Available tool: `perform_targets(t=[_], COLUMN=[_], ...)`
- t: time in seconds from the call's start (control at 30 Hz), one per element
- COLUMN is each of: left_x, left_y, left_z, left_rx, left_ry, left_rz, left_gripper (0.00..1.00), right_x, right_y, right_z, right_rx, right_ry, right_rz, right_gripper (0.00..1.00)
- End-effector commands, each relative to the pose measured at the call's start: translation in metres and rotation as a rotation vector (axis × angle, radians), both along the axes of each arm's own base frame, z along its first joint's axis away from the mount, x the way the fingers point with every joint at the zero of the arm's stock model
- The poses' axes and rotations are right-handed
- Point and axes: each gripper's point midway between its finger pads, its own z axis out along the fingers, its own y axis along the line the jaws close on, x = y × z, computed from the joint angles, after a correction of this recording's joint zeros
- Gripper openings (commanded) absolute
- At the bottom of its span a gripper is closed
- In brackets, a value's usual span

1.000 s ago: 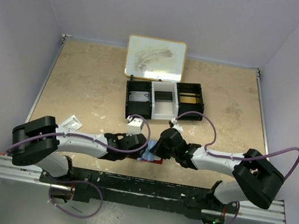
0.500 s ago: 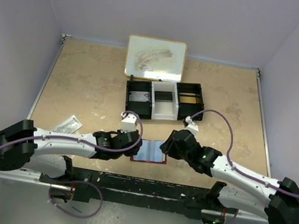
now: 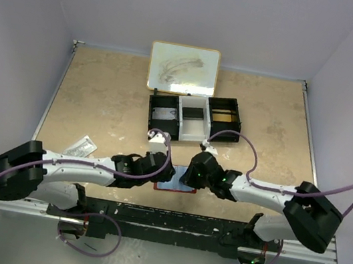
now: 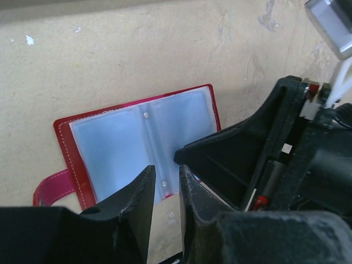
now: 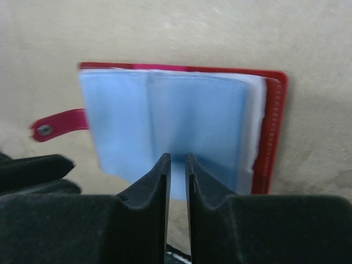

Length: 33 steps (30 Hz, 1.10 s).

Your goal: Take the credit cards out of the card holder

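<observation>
The red card holder (image 3: 175,178) lies open and flat near the table's front edge, its pale blue plastic sleeves (image 4: 132,140) facing up and its red tab (image 5: 58,124) sticking out to one side. No credit cards can be made out inside the sleeves. My left gripper (image 3: 162,169) comes in from the left; in its wrist view the left gripper (image 4: 166,170) hovers at the holder's near edge, open by a narrow gap with nothing in it. My right gripper (image 3: 190,175) reaches in from the right. The right gripper (image 5: 177,159) sits over the sleeves, jaws a slit apart.
A long black tray (image 3: 191,132) with a white middle stands behind the holder, with flat card-shaped pieces in its compartments. A whiteboard (image 3: 183,69) leans at the back wall. A small clear packet (image 3: 79,146) lies left. The right arm's black wrist (image 4: 264,154) crowds the left gripper.
Half a second ago both arms had pulled apart, leaving the open holder uncovered. Now both grippers have closed in over it again, and the right jaws have opened slightly.
</observation>
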Motion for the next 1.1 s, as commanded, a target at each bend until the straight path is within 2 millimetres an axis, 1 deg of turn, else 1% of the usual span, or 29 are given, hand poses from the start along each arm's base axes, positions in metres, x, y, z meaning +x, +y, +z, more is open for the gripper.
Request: perform_targets(t=[0.0,0.07,0.13,0.17,0.23,0.27,0.33,0.4,0.5,0.57,0.6,0.63,0.67,0.73,0.8,0.87,0.9,0.97,1.03,1.07], left_x=[-0.003,-0.005,-0.005,-0.004,-0.005,-0.003,-0.002,0.0,0.005,0.008,0.009,0.01,0.012,0.016,0.021,0.027,0.031,0.041,0.053,0.06], left_y=[-0.018,-0.013,-0.002,0.009,0.032,0.038,0.042,0.043,0.04,0.035,0.033,0.032,0.032,0.037,0.049,0.068,0.079,0.106,0.138,0.152], left_z=[-0.008,-0.025,-0.044,-0.057,-0.072,-0.073,-0.068,-0.059,-0.036,-0.016,-0.005,0.009,0.022,0.047,0.069,0.086,0.093,0.107,0.113,0.113], left_rx=[-0.039,0.005,0.076,0.139,0.248,0.273,0.271,0.256,0.22,0.157,0.116,0.071,0.035,-0.002,0.02,0.101,0.153,0.272,0.401,0.435], left_ry=[0.02,0.041,0.06,0.071,0.085,0.079,0.066,0.048,0.014,-0.01,-0.028,-0.05,-0.077,-0.126,-0.179,-0.231,-0.26,-0.311,-0.313,-0.29], left_rz=[-0.035,-0.029,-0.002,0.026,0.074,0.093,0.103,0.107,0.116,0.126,0.128,0.13,0.133,0.143,0.164,0.197,0.222,0.3,0.367,0.389], left_gripper=[0.22,0.21,0.21,0.21,0.19,0.18,0.17,0.17,0.21,0.3,0.34,0.38,0.44,0.53,0.6,0.65,0.68,0.72,0.74,0.75], right_x=[-0.003,-0.006,-0.004,-0.002,0.004,0.008,0.017,0.028,0.039,0.046,0.05,0.054,0.059,0.068,0.076,0.086,0.091,0.101,0.111,0.117], right_y=[-0.021,-0.024,-0.021,-0.019,-0.018,-0.02,-0.024,-0.032,-0.043,-0.047,-0.048,-0.053,-0.06,-0.075,-0.089,-0.106,-0.114,-0.131,-0.153,-0.165], right_z=[-0.03,-0.033,-0.025,-0.018,-0.001,0.009,0.032,0.055,0.088,0.108,0.121,0.131,0.139,0.154,0.168,0.178,0.182,0.189,0.191,0.192], right_rx=[-0.077,-0.098,-0.085,-0.074,-0.057,-0.057,-0.057,-0.066,-0.076,-0.087,-0.095,-0.112,-0.135,-0.189,-0.236,-0.276,-0.291,-0.303,-0.282,-0.256], right_ry=[0.059,0.066,0.043,0.02,-0.031,-0.059,-0.13,-0.207,-0.316,-0.386,-0.428,-0.46,-0.486,-0.547,-0.606,-0.656,-0.681,-0.72,-0.745,-0.753], right_rz=[-0.08,-0.073,-0.051,-0.038,-0.031,-0.039,-0.057,-0.089,-0.116,-0.111,-0.108,-0.12,-0.151,-0.201,-0.248,-0.304,-0.327,-0.385,-0.446,-0.473], right_gripper=[0.19,0.19,0.2,0.24,0.27,0.28,0.32,0.37,0.48,0.56,0.58,0.62,0.7,0.81,0.89,0.93,0.93,0.93,0.93,0.93])
